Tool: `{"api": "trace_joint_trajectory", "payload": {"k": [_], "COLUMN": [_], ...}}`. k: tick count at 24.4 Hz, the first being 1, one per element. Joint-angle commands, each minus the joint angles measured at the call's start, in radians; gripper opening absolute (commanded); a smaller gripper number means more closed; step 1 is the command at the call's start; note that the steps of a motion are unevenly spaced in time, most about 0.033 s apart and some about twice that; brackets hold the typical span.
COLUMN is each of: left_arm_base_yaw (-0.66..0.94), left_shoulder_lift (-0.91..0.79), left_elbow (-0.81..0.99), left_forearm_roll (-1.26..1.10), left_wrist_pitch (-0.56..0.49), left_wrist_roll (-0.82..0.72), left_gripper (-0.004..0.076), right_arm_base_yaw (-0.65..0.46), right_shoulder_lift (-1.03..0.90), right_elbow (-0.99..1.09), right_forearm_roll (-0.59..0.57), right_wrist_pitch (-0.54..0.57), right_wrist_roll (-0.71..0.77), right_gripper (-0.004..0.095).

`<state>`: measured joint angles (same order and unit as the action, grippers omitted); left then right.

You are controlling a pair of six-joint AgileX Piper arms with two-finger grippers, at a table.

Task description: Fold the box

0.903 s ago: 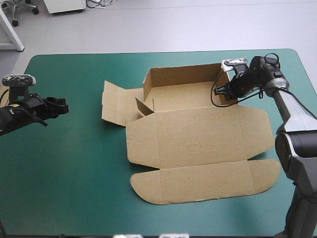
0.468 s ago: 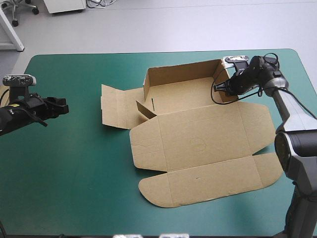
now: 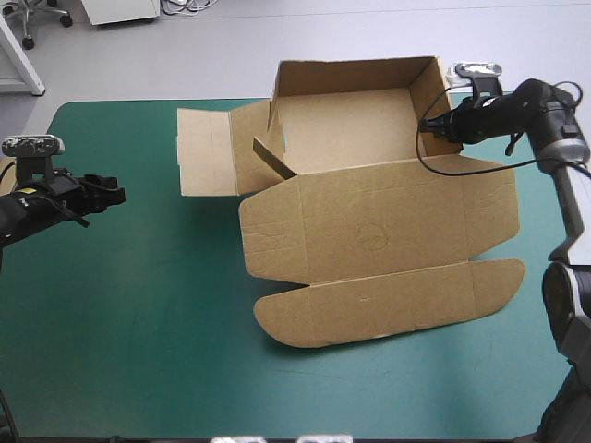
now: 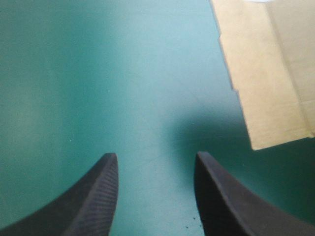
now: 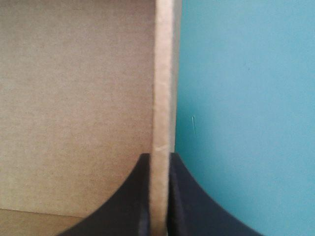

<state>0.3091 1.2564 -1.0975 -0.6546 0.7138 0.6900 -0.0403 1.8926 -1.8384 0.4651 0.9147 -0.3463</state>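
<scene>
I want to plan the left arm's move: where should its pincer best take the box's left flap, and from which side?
Probably the free outer edge of the flap, coming from the table's left. The flap juts sideways as one thin sheet, that edge facing the open left pincer, nothing between them. The right pincer clamps the opposite wall.

Plain brown box point(image 3: 369, 240), teal-green cover point(image 3: 138, 305)

My left hand point(image 4: 155, 158) and right hand point(image 5: 158, 156) each end in two black fingers point(image 4: 93, 206), broad curved fins (the left pair finely ribbed). My left arm point(image 3: 28, 214) is black. My right arm point(image 3: 574, 208) runs black at the wrist, then silver-grey with dark joints.
</scene>
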Motion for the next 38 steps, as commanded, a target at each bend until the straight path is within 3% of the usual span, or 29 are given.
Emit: {"api": "trace_joint_trajectory", "payload": {"k": [1,5,11,15,19,24,28,32,38], "left_arm_base_yaw": [0.000,0.000,0.000,0.000,0.000,-0.026,-0.127,-0.203,-0.234], "left_shoulder_lift": [0.016,0.054,0.094,0.160,0.243,0.359,0.372,0.372,0.372], "left_elbow": [-0.024,-0.024,-0.024,-0.024,-0.024,-0.024,-0.026,-0.088,-0.187], "left_forearm_roll": [-0.051,-0.061,-0.168,-0.385,-0.642,-0.921,-1.026,-1.051,-1.108], "left_wrist_pitch": [-0.052,-0.052,-0.065,-0.039,0.066,0.304,0.331,0.369,0.531], "left_wrist_roll": [-0.007,-0.007,0.072,0.203,0.371,0.522,0.584,0.570,0.458], "left_gripper": [0.0349,0.0349,0.0349,0.0349,0.0349,0.0349,0.0349,0.0349,0.0349], "right_arm_base_yaw": [-0.051,-0.103,-0.113,-0.113,-0.113,-0.109,-0.109,-0.109,-0.109], "right_shoulder_lift": [-0.118,-0.168,-0.209,-0.228,-0.238,-0.238,-0.238,-0.236,-0.235], "right_elbow": [-0.040,-0.040,-0.040,-0.040,-0.040,-0.038,-0.038,-0.037,-0.035], "right_forearm_roll": [0.192,0.295,0.316,0.326,0.344,0.363,0.363,0.334,0.301], "right_wrist_pitch": [-0.053,-0.048,0.000,0.023,0.062,0.084,0.093,0.095,0.080], "right_wrist_roll": [-0.063,-0.111,-0.142,-0.142,-0.157,-0.172,-0.172,-0.180,-0.169], "right_gripper": [-0.0015,-0.0015,-0.0015,-0.0015,-0.0015,-0.0015,-0.0015,-0.0015,-0.0015]}}
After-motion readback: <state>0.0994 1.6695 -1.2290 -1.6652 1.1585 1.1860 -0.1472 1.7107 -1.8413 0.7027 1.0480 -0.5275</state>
